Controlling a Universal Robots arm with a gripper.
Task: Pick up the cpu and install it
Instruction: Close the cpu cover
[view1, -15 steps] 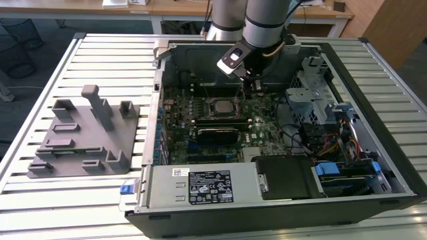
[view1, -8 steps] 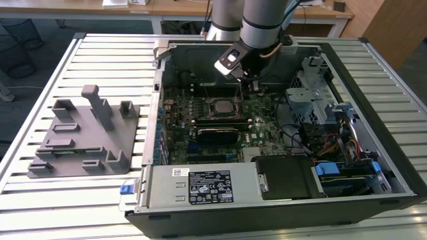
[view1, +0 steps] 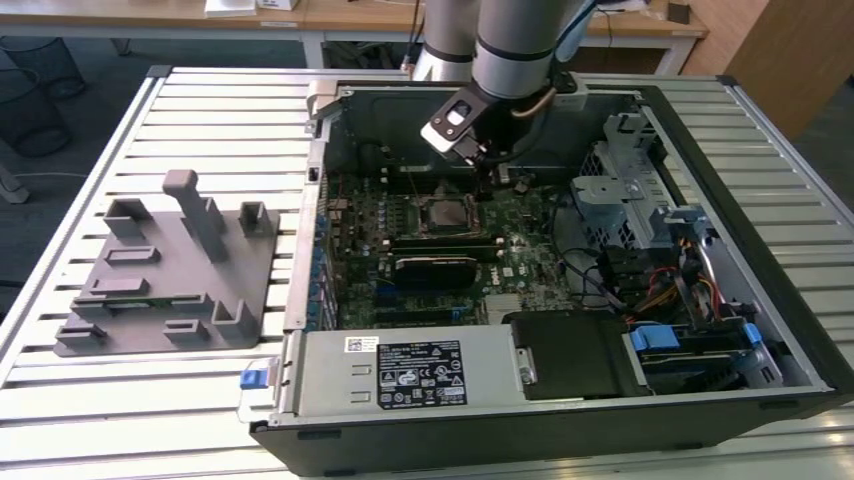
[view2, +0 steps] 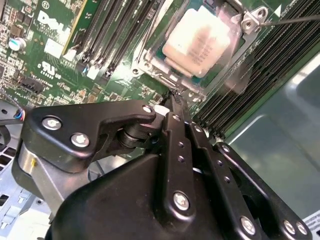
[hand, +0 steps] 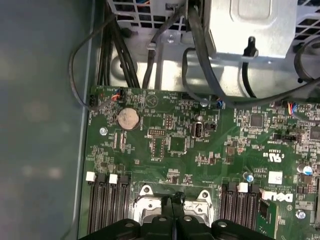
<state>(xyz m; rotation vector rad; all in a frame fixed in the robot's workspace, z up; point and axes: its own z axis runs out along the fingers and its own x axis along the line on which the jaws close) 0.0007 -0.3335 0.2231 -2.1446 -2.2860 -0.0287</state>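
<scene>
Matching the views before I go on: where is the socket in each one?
Exterior view: socket mid-board, beside the gripper.
Second wrist view: socket just past the gripper, cpu inside.
First wrist view: socket partly behind the gripper.
Shared landmark: memory slots beside it.

Here the end effector (hand: 174, 202) hangs right over the metal socket frame (hand: 147, 192), fingers (hand: 169, 211) pressed together. Black memory slots (hand: 107, 205) flank that socket on both sides; the coin battery (hand: 128, 119) sits farther out on the green motherboard (hand: 200, 145), black cables (hand: 199, 60) beyond.
</scene>
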